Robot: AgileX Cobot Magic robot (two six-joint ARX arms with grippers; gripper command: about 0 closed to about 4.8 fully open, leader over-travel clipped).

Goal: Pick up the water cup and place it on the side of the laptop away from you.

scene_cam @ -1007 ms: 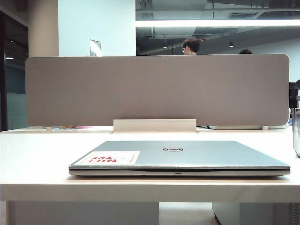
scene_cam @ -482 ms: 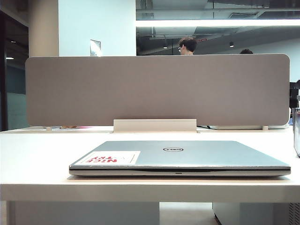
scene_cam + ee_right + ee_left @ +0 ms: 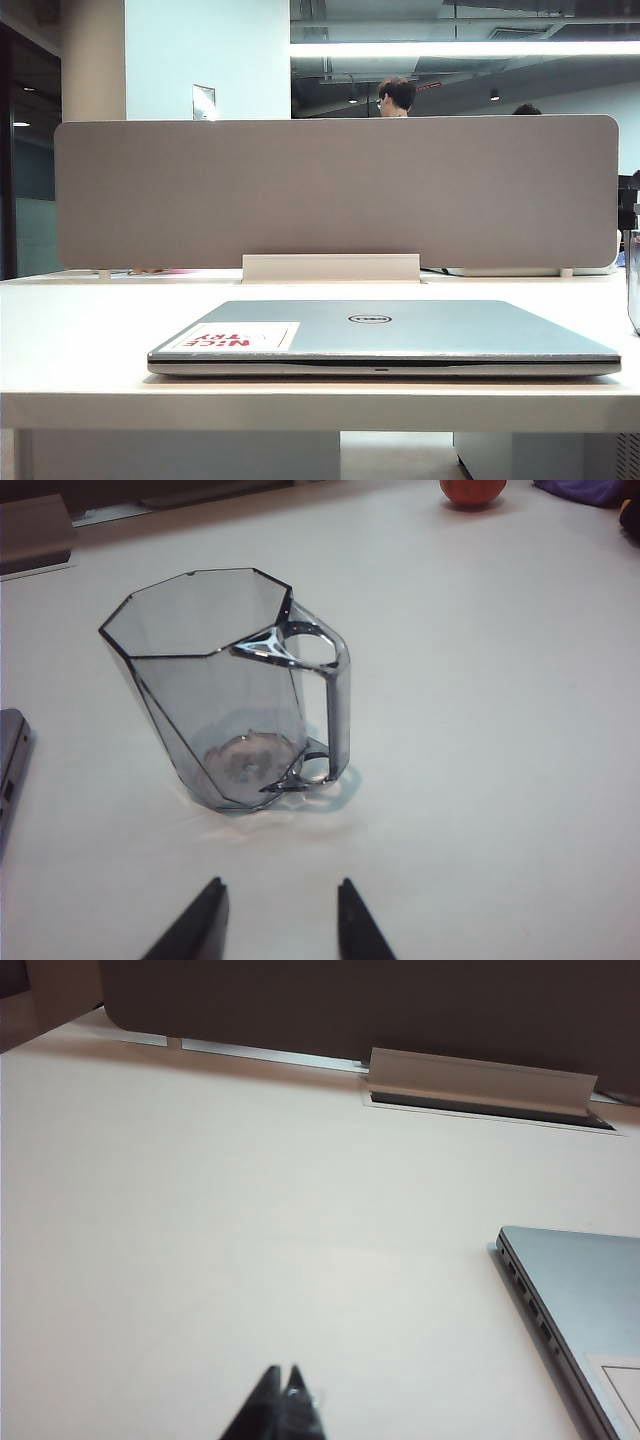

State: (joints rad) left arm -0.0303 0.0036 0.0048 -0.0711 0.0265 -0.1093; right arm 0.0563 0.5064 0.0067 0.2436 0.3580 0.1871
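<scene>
In the exterior view only a sliver of the water cup (image 3: pixel 634 280) shows, cut off just past the right end of the closed laptop (image 3: pixel 385 335); neither arm appears there. The right wrist view gives the cup whole, upright on the white table (image 3: pixel 500 710), beside the laptop's corner (image 3: pixel 10 765). The right gripper (image 3: pixel 278 920) hangs short of the cup, fingers spread, holding nothing. The left gripper (image 3: pixel 285 1405) (fingertips pressed together) hovers over bare table beside the laptop's other end, well apart.
</scene>
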